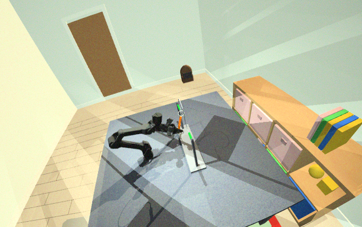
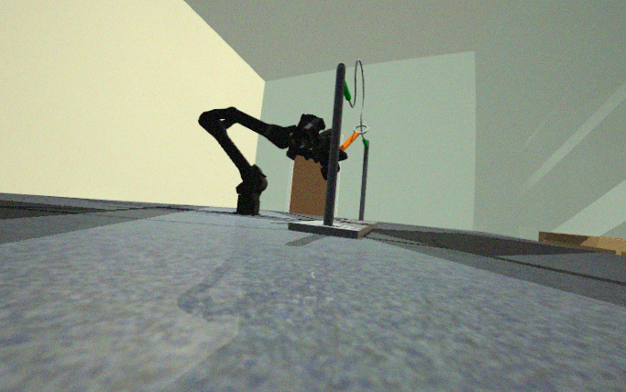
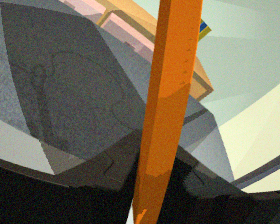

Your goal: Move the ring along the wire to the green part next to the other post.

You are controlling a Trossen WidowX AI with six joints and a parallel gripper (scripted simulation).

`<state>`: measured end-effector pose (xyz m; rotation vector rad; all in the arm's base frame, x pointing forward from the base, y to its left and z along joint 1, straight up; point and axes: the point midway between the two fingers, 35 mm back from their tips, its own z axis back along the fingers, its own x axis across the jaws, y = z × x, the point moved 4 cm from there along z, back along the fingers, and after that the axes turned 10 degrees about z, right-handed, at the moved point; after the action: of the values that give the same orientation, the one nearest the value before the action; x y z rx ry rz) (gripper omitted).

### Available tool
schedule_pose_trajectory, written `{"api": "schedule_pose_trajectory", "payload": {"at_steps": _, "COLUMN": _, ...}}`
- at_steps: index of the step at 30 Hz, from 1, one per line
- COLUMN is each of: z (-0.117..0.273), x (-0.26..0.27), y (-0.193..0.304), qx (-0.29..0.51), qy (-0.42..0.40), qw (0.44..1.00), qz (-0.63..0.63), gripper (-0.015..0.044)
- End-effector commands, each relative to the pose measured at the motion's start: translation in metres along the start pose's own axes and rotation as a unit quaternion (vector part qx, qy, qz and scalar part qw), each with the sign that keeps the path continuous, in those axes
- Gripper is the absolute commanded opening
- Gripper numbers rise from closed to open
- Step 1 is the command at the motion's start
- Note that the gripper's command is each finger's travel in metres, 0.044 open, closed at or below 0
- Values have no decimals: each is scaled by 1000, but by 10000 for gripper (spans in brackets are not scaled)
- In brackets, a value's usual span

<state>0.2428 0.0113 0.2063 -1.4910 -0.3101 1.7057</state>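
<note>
The ring (image 1: pixel 180 116) (image 2: pixel 367 129) is around the thin grey wire (image 2: pixel 363 92), just above the green part (image 2: pixel 365 142) at the far post (image 2: pixel 364 179). Whether ring and wire touch is too small to tell. The orange handle (image 1: pixel 179 122) (image 2: pixel 350 140) (image 3: pixel 169 90) slants down from the ring to my gripper. My gripper (image 1: pixel 179 131) (image 2: pixel 343 152) (image 3: pixel 148 139) is shut on the handle's lower end, below the ring. The other green part (image 1: pixel 190 136) (image 2: pixel 347 91) is beside the top of the near post (image 1: pixel 194 153) (image 2: pixel 335 146). The wrist view does not show the ring.
Both posts stand on a flat pale base (image 1: pixel 196 169) (image 2: pixel 324 229). The near post covers part of my gripper in the exterior view. The arm's base stands left of the posts. A wooden shelf (image 1: pixel 294 115) with pink drawers and books is at the right.
</note>
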Motion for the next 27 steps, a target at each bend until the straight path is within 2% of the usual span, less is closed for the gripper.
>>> {"api": "schedule_pose_trajectory", "payload": {"at_steps": 1, "z": 0, "x": 13, "y": -2, "qx": 4, "qy": -21, "qw": 999, "qz": -36, "gripper": -150}}
{"api": "schedule_pose_trajectory", "payload": {"at_steps": 14, "z": 9, "x": 46, "y": -17, "qx": 10, "qy": -80, "qw": 984, "qz": -159, "gripper": -150}}
{"api": "schedule_pose_trajectory", "payload": {"at_steps": 27, "z": 18, "x": 67, "y": -33, "qx": 13, "qy": -115, "qw": 966, "qz": -229, "gripper": -150}}
